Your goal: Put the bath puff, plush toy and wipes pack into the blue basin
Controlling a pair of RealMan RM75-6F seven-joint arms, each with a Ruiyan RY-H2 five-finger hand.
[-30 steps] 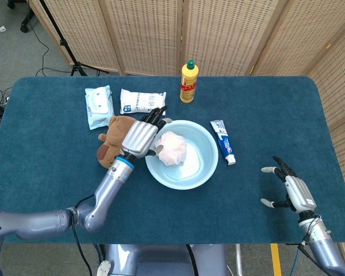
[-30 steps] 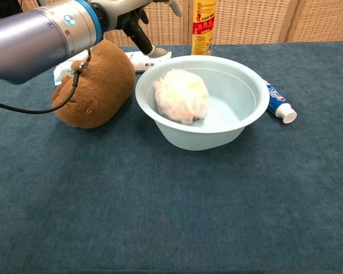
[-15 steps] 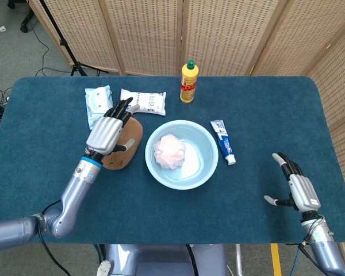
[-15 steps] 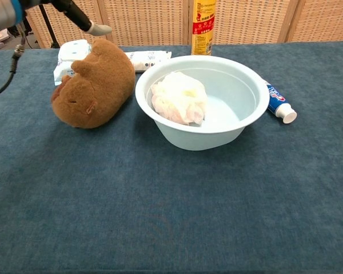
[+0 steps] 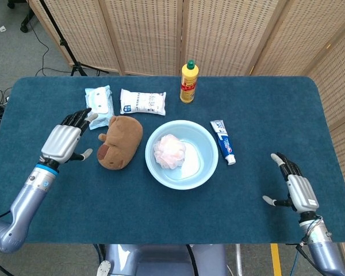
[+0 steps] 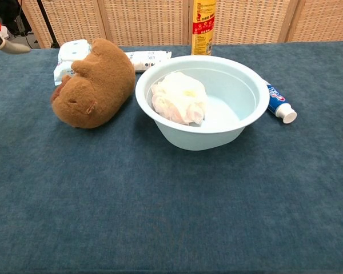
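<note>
Bath puff (image 5: 169, 152) sat inside the blue basin (image 5: 202, 172) mid-table. Plush toy (image 5: 121, 142) lay just left of it, wipes pack (image 5: 99, 105) near the back edge. Left hand (image 5: 65, 139) and right hand (image 5: 296, 187) hovered spread, holding nothing, probably lining up for the toy.

Pale pink bath puff (image 5: 170, 152) is seated inside blue basin (image 5: 204, 167), left of centre. Brown plush toy (image 5: 121, 142) is lying just left of basin. Wipes pack (image 5: 99, 105) is laid flat behind toy
</note>
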